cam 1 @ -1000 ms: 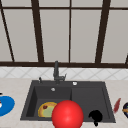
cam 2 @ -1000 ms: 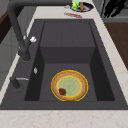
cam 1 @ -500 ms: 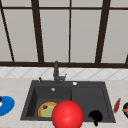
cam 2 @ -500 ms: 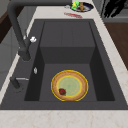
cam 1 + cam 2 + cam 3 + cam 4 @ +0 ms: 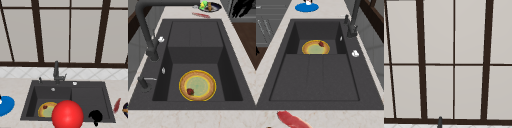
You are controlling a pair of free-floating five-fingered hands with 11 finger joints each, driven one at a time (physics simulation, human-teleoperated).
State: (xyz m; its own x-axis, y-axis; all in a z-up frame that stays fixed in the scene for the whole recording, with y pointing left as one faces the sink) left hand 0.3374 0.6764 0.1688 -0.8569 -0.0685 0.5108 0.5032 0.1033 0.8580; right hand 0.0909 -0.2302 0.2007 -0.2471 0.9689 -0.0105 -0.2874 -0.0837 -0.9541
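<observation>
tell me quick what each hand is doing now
Left hand: cannot be told.
Right hand: low at the sink's front edge, beside the red ball; open or shut cannot be told.

front view: faces sink (image 5: 67,100) and window (image 5: 70,32) head-on | left, right side views: close, look down along basin from opposite ends, both share yellow plate (image 5: 197,85) and faucet (image 5: 145,32) | upper view: window panes, faucet tip at bottom edge
</observation>
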